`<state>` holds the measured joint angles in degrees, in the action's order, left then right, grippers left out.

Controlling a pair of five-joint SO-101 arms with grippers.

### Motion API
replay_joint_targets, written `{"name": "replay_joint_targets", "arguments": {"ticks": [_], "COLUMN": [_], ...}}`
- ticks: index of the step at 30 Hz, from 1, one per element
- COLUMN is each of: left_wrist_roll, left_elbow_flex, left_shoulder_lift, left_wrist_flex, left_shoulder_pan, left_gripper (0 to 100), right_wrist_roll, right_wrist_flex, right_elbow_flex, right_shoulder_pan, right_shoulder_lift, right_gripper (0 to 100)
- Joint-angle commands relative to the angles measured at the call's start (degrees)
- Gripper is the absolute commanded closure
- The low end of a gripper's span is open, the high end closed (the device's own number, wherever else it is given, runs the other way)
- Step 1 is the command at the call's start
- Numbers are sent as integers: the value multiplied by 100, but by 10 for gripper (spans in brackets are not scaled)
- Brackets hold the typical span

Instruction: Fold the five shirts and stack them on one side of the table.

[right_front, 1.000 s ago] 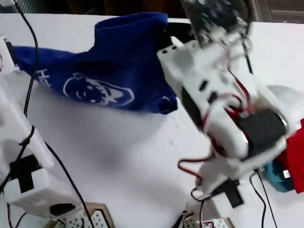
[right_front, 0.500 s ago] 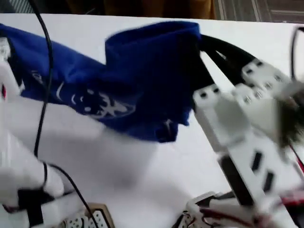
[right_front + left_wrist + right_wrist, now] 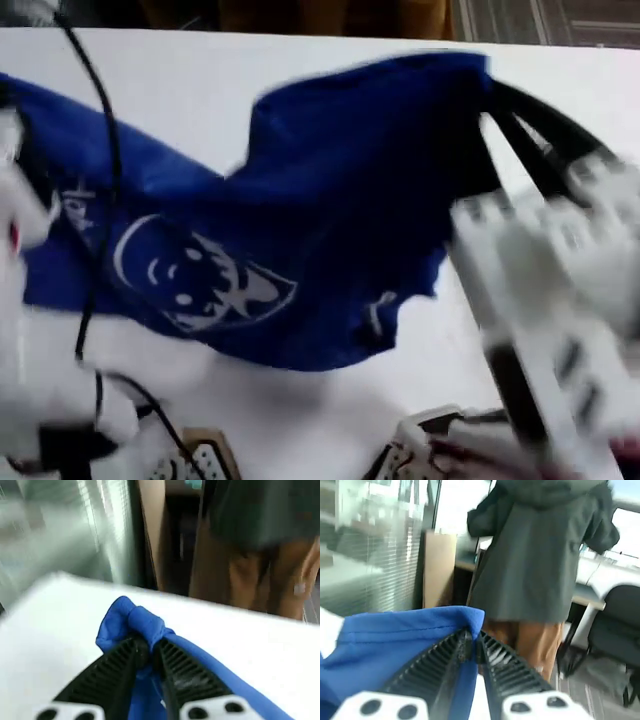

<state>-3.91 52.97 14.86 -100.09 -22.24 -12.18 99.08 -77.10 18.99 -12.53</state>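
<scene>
A royal-blue cotton shirt with a white cartoon face printed on it point(image 3: 300, 230) hangs stretched above the white table point(image 3: 300, 70), strung from the left side to the far right between two arms. The left gripper point(image 3: 148, 647) is clamped tight on a bunched corner of the cloth, and a knot of fabric bulges beyond its ribbed black jaws. The right gripper point(image 3: 472, 640) pinches a stitched hem edge, its jaws closed on it. The middle of the garment sags toward the near edge, its lower hem loose and curling. The shirt looks light, soft and wholly limp: it will drape wherever unsupported and hold no crease by itself. The doubled hems and corners appear the safest holds, as single-layer cloth could slide from the jaws under tension.
</scene>
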Motion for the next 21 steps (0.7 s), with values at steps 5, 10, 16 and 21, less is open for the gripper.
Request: {"name": "replay_joint_targets", "arguments": {"ticks": [5, 10, 16, 21], "left_wrist_roll": [-519, -536, -536, -501], "left_elbow_flex": [-1596, -2229, -2334, -2325], "left_shoulder_lift": [-967, -1732, -2796, -3516], "left_wrist_flex": [1319, 2462, 3552, 4149], "left_shoulder_pan": [-53, -158, -563, -642], "left_gripper": [973, 973, 973, 970], "right_wrist_roll": [35, 0, 0, -9], "right_wrist_flex": [-848, -1815, -2738, -2826], "right_elbow_flex": [-35, -26, -79, -79], "right_shoulder_pan": [-48, -66, -382, -541], "right_shoulder_lift": [1930, 3442, 4919, 5411], "right_gripper": [980, 980, 980, 981]}}
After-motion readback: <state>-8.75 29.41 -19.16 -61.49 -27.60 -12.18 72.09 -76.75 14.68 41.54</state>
